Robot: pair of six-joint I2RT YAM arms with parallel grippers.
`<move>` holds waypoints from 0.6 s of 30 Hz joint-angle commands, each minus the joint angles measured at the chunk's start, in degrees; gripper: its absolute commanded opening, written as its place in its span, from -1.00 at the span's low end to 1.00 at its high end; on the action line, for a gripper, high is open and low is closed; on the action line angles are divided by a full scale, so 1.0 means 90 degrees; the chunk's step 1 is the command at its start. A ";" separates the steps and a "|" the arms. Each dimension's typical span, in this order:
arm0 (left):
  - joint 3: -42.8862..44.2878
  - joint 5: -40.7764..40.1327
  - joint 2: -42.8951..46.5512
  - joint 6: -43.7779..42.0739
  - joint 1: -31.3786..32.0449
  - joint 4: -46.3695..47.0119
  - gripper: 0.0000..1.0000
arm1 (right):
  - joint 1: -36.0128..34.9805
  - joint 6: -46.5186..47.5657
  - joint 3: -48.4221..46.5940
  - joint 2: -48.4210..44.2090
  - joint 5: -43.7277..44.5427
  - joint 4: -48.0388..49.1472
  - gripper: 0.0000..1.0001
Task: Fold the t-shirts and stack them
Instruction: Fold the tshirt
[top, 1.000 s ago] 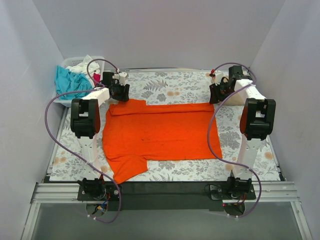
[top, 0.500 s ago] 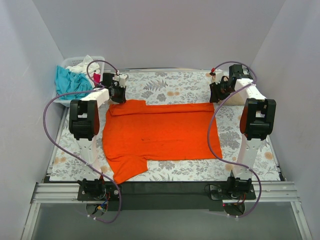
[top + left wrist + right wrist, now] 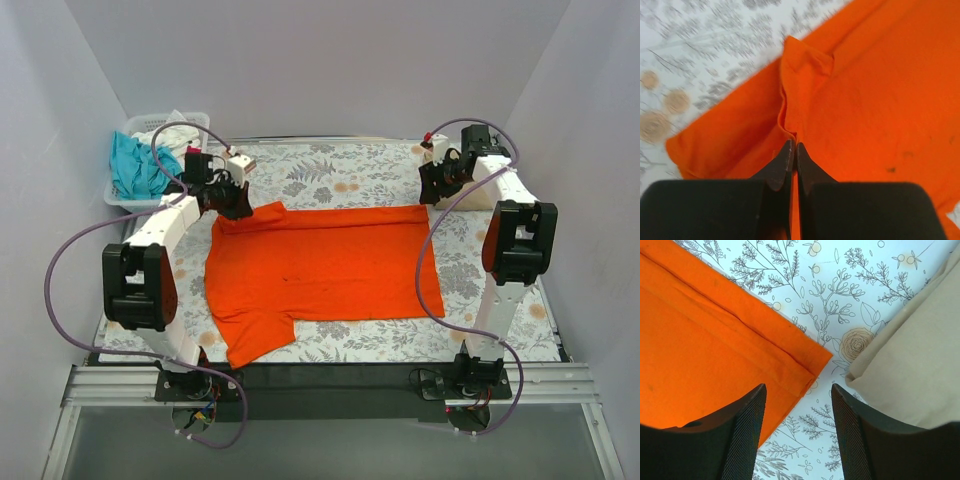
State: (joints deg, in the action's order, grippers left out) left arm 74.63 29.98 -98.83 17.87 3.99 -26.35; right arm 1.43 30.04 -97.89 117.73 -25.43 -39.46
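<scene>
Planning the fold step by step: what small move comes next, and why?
Probably open the left gripper and let go of the orange shirt's far left edge. The left gripper is shut on the shirt's far left edge, while the right one hangs open near its corner, beside the beige shirt.

The left arm (image 3: pixel 165 225) was folded low at the elbow on the near left, with its forearm stretched forward and inward. The left gripper (image 3: pixel 793 150) was closed tight, and a ridge of the orange t-shirt (image 3: pixel 865 100) was pinched between its fingertips (seen most plainly from the wrist). The right arm (image 3: pixel 515 240) was raised at the elbow and reached to the far right. The right gripper (image 3: pixel 797 435) was held there pointing downward, jaws parted.
</scene>
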 commanded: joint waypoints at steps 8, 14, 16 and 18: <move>-0.1904 0.1005 0.1381 -0.1564 0.0035 -0.1017 -1.00 | 0.0036 0.0217 0.0017 -0.0415 0.0072 -0.0185 0.05; -0.2394 0.0791 0.1459 -0.1839 0.0035 -0.1018 -0.99 | 0.0036 0.0246 0.0007 -0.0318 0.0052 -0.0215 0.05; -0.2404 0.0722 0.1343 -0.1858 0.0035 -0.1018 -0.93 | 0.0036 0.0256 -0.0003 -0.0289 0.0033 -0.0244 0.05; -0.2433 0.0625 0.1303 -0.1878 0.0035 -0.0969 -0.67 | 0.0036 0.0256 -0.0003 -0.0240 0.0042 -0.0254 0.02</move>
State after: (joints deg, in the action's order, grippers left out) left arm 52.88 36.16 -87.99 2.68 4.14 -35.62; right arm 1.45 31.79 -97.67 116.55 -24.56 -40.60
